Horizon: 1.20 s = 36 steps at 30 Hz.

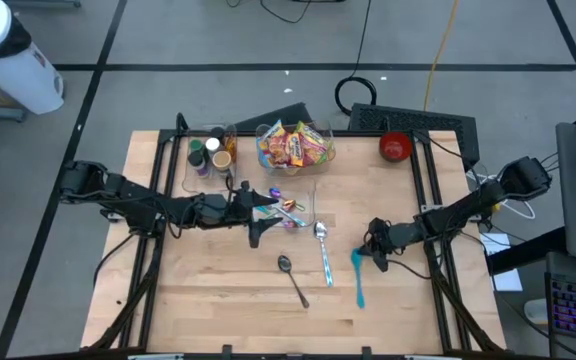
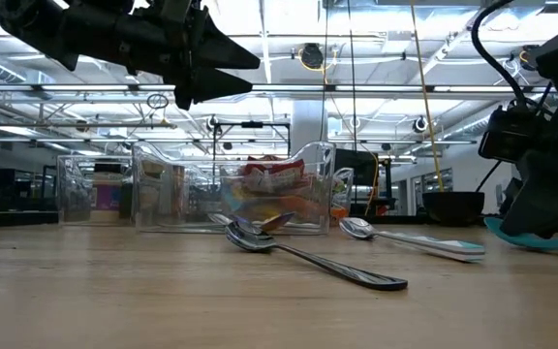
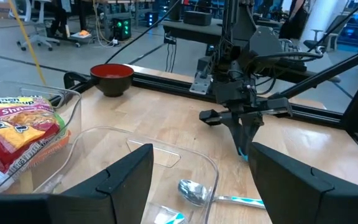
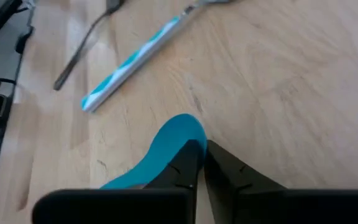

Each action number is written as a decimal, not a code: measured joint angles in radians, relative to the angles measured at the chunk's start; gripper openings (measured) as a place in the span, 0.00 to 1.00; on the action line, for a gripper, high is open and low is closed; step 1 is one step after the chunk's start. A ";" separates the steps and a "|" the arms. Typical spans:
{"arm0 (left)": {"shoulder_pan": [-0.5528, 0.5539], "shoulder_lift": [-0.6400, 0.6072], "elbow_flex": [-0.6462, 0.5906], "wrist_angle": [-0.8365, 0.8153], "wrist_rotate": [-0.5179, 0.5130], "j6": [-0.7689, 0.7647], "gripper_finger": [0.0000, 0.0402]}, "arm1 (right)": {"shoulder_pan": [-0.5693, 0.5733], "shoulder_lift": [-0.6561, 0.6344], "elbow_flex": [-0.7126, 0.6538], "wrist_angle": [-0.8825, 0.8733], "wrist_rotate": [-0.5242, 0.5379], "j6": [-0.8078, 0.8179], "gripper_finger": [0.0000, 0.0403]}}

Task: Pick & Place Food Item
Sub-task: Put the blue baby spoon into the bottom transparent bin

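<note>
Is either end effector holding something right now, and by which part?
The right end effector pinches the wide end of the flat turquoise plastic utensil. The left end effector holds nothing.

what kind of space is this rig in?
Likely a robotics lab or workshop: wooden table on a taped grey floor, cables trailing across it, exposed ceiling trusses, equipment benches behind.

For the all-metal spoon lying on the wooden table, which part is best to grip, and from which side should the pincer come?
Probably the slim handle near its middle, from straight above. The all-metal spoon lies flat on the wooden table, apart from the blue-handled spoon, so fingers can straddle the narrow handle crosswise. The bowl end is wider and rounded, likelier to slip.
</note>
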 joint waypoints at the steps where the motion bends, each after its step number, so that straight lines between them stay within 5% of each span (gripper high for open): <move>1: 0.000 0.000 0.000 0.000 0.000 -0.001 0.68 | 0.000 0.002 -0.001 0.031 -0.001 -0.014 0.02; 7: 0.000 0.000 0.000 0.000 0.000 0.000 0.67 | 0.000 -0.026 0.030 0.202 0.011 -0.178 0.01; 15: 0.000 0.000 0.000 0.008 0.001 0.001 0.67 | -0.013 -0.112 0.235 0.111 0.081 -0.515 0.00; 22: 0.000 0.000 0.000 0.045 0.001 -0.024 0.67 | -0.054 -0.106 0.389 0.046 0.341 -0.797 0.00; 36: 0.002 0.148 0.067 0.187 0.045 0.010 0.67 | -0.129 0.000 0.398 0.302 0.486 -1.023 0.00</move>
